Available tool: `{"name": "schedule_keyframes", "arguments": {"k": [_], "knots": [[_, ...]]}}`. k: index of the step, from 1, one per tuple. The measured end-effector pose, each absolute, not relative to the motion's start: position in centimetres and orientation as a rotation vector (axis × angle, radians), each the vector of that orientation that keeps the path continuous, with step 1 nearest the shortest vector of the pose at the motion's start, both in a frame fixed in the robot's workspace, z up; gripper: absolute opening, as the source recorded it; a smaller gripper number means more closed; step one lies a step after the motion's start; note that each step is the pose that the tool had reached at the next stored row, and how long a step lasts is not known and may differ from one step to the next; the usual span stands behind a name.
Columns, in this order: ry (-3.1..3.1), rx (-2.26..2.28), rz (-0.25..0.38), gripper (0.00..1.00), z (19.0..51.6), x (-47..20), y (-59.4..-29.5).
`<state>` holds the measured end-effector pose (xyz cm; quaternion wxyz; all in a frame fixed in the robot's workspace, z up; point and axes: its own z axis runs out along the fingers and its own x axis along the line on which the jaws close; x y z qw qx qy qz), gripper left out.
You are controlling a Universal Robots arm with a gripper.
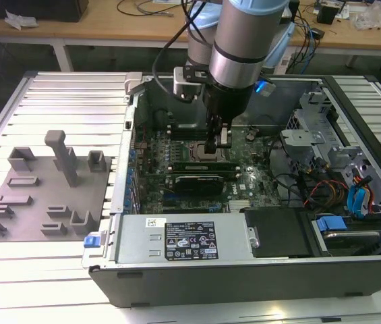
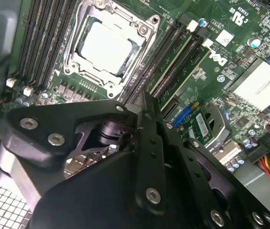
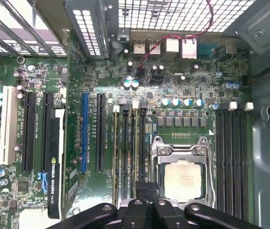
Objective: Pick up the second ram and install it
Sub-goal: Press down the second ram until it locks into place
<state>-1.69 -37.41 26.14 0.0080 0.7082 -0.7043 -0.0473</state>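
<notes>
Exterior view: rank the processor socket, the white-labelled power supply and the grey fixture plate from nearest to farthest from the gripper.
1. The processor socket, just beside the gripper, toward the exterior view's left.
2. The power supply, along the case's near edge, below the gripper in the picture.
3. The grey fixture plate, outside the case on the slatted table, far to the exterior view's left.

The exterior view looked down steeply from the near side onto the open computer case. Both wrist views sat close above the motherboard, sharing the processor socket.
</notes>
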Motion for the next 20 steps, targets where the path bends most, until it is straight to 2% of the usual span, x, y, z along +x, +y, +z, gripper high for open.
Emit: {"name": "schedule_keyframes", "arguments": {"k": [7, 10, 20], "knots": [[-2.198, 2.209, -0.153, 0.08, 25.7, 2.1, -37.4], [-2.196, 2.207, -0.156, 0.08, 24.6, 3.2, -37.5], [-2.197, 2.208, -0.156, 0.08, 22.8, 3.3, -37.8]]}}
